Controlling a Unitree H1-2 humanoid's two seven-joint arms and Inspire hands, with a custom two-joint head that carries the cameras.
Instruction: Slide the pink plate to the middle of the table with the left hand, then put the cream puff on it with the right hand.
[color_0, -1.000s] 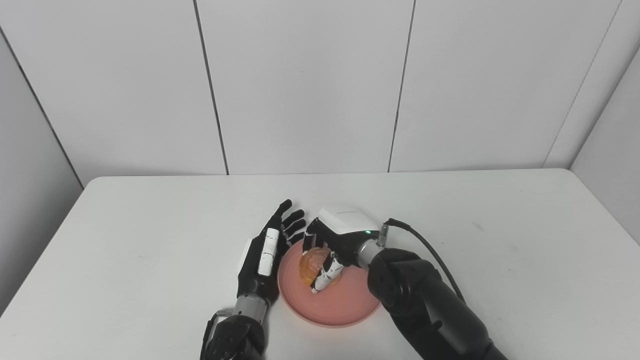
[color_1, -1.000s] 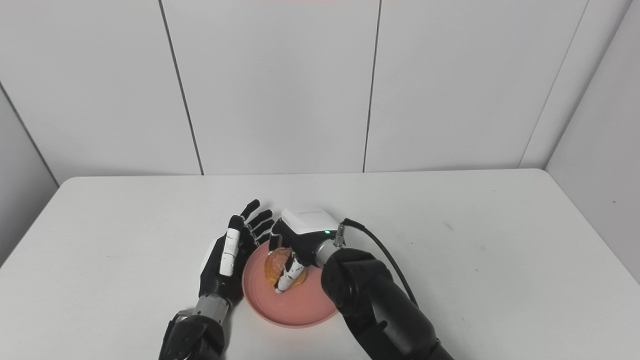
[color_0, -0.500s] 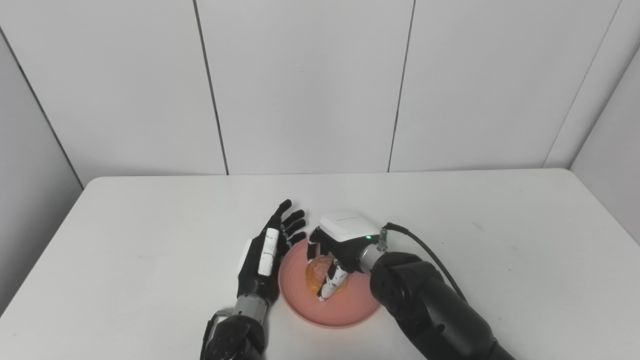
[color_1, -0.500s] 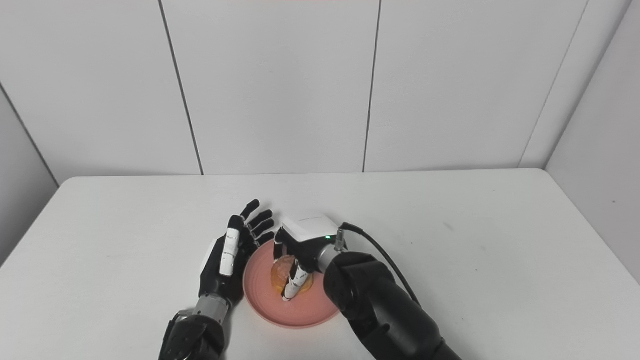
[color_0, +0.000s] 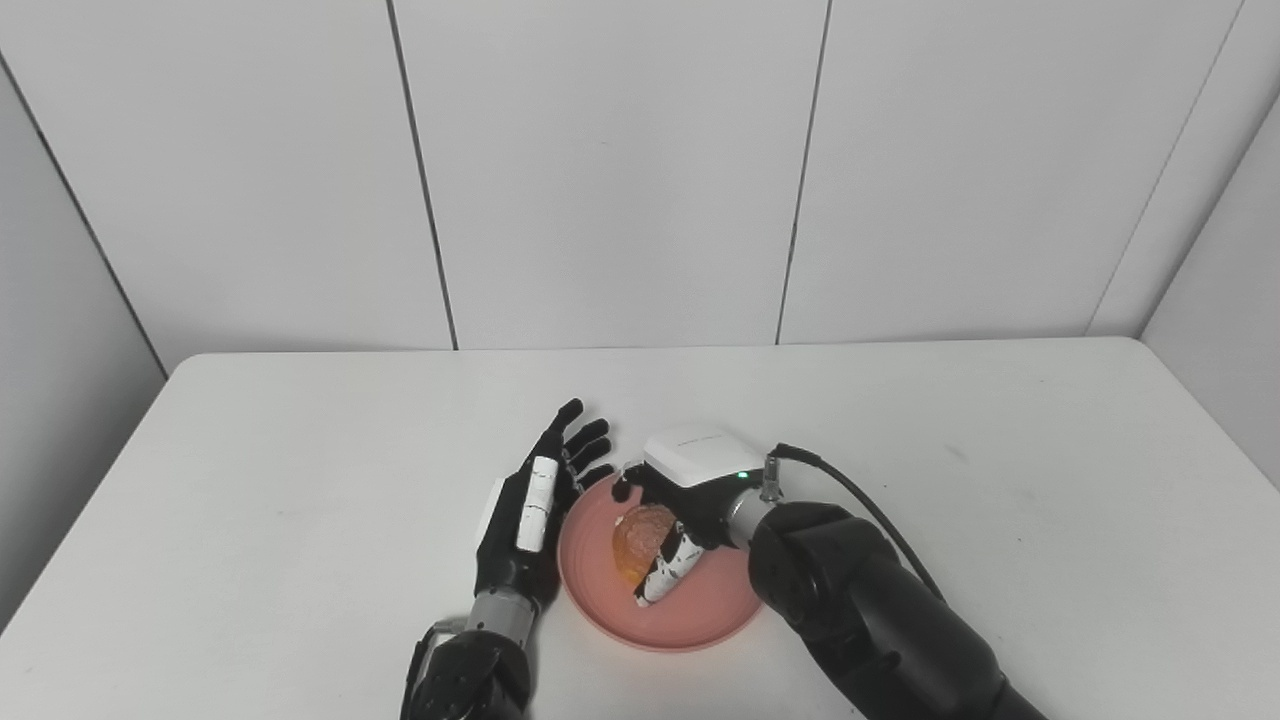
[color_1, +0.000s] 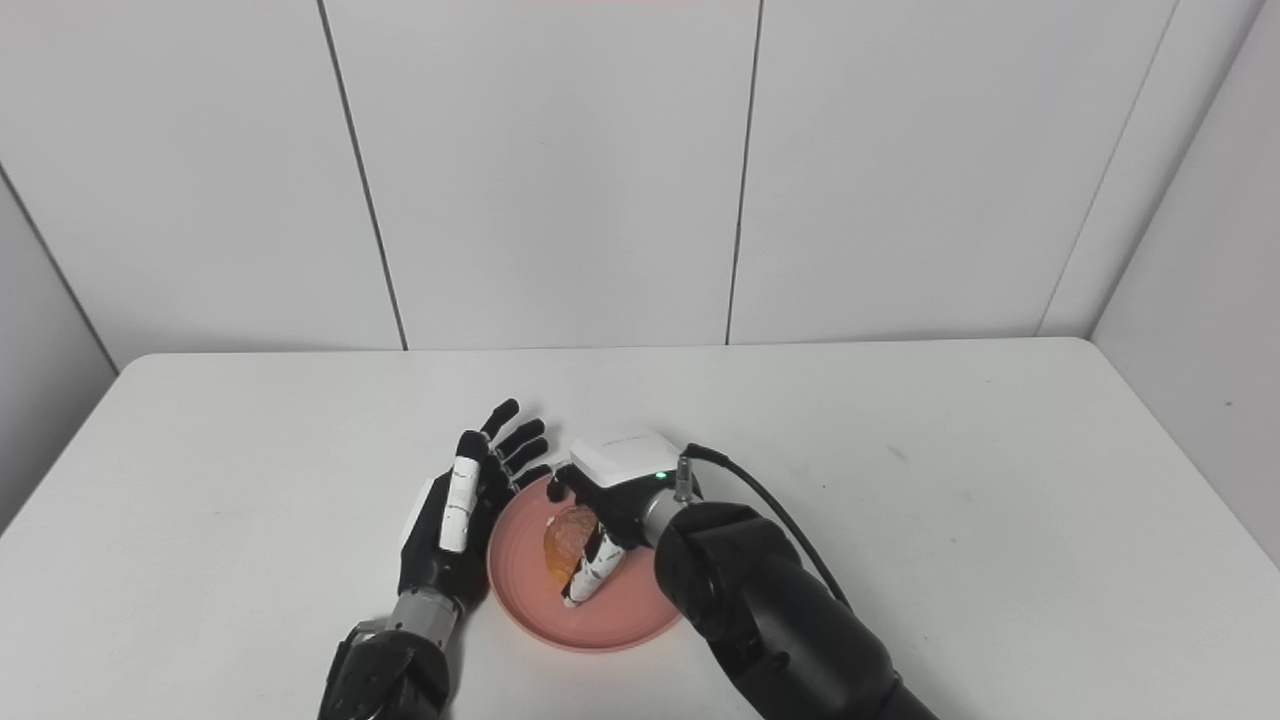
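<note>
Looks like a lab/test booth, not a home: plain white worktop boxed in by bare white wall panels w/ dark seams, side walls angled in close, no furniture or decor.

Two side-by-side head cameras overlook the table.

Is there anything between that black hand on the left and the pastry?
Only a bare strip of the pink plate. The left hand, open, stands at its rim; the right hand has let go of the cream puff. Both eye views show it.
</note>
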